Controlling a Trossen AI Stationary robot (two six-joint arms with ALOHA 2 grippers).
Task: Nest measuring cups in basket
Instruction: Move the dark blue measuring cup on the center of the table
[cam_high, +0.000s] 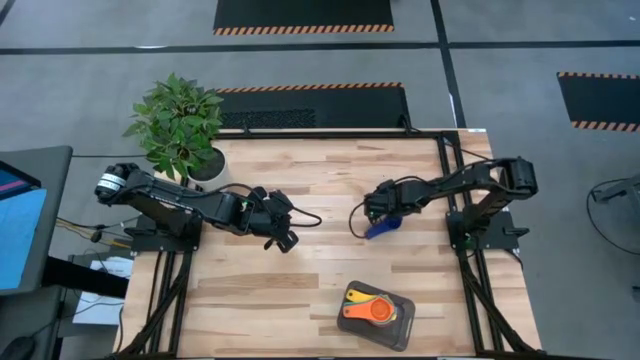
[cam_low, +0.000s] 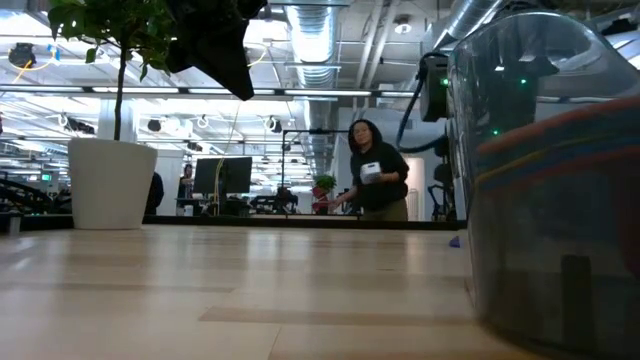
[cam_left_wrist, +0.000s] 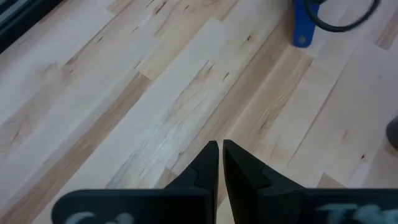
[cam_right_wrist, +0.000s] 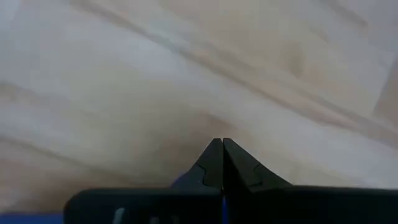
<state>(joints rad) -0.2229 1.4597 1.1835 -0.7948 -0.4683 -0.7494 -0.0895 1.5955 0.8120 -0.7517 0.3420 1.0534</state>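
Note:
A blue measuring cup (cam_high: 384, 229) lies on the table at centre right. Its flat handle (cam_left_wrist: 302, 25) shows in the left wrist view, and the cup is a small speck in the low view (cam_low: 455, 240). My right gripper (cam_high: 376, 213) stands right over it, pointing steeply down and shut (cam_right_wrist: 222, 143). A bit of blue (cam_right_wrist: 179, 182) peeks out beside one finger. The dark see-through basket (cam_high: 404, 322) sits near the front edge with yellow (cam_high: 358, 296) and orange (cam_high: 378, 312) cups in it. My left gripper (cam_high: 287, 238) hovers shut (cam_left_wrist: 221, 146) left of centre. My right gripper has its fingertips together with nothing showing between them. The blue cup lies just under and behind the fingers, which hide the place where they could meet. I cannot tell whether it touches the cup.
A potted plant (cam_high: 183, 125) stands at the table's far left corner. A black cable (cam_high: 356, 218) loops beside the right gripper. The basket's wall (cam_low: 550, 200) fills the low view's right side. A person (cam_low: 377, 170) stands in the room beyond. Bare wood lies between the arms.

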